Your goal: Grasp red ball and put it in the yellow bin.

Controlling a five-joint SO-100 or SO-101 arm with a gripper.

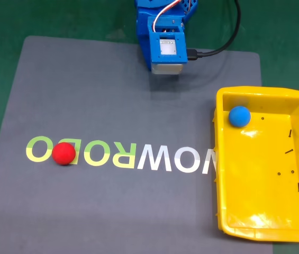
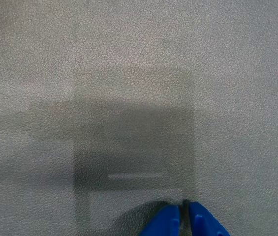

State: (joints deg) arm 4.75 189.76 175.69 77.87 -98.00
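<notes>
Fixed view. Grey mat: covers most of the green tabletop, printed with large letters that read upside down from this camera, yellow-green toward the mat's left edge and white toward its right.

Red ball: rests on the mat, on the yellow-green lettering, near the left edge and about midway between the far and near edges. Nothing touches it.

Yellow bin: sits at the mat's right edge, its near right part reaching past the mat's near corner. Floor glossy, with small dark specks.

Blue ball: lies inside the bin, in its far left corner, close to the rim.

Arm: blue body, standing at the mat's far edge near the middle, with a black cable running off to the right. It is well apart from both the red ball and the bin. The fingers cannot be made out from this angle.

Wrist view. Gripper: two blue fingertips enter from the bottom edge, right of centre. They stand nearly together, with only a thin dark slit between them, and hold nothing.

Mat surface: grey, pebbled texture, crossed by a dark rectangular shadow directly ahead of the fingertips.
</notes>
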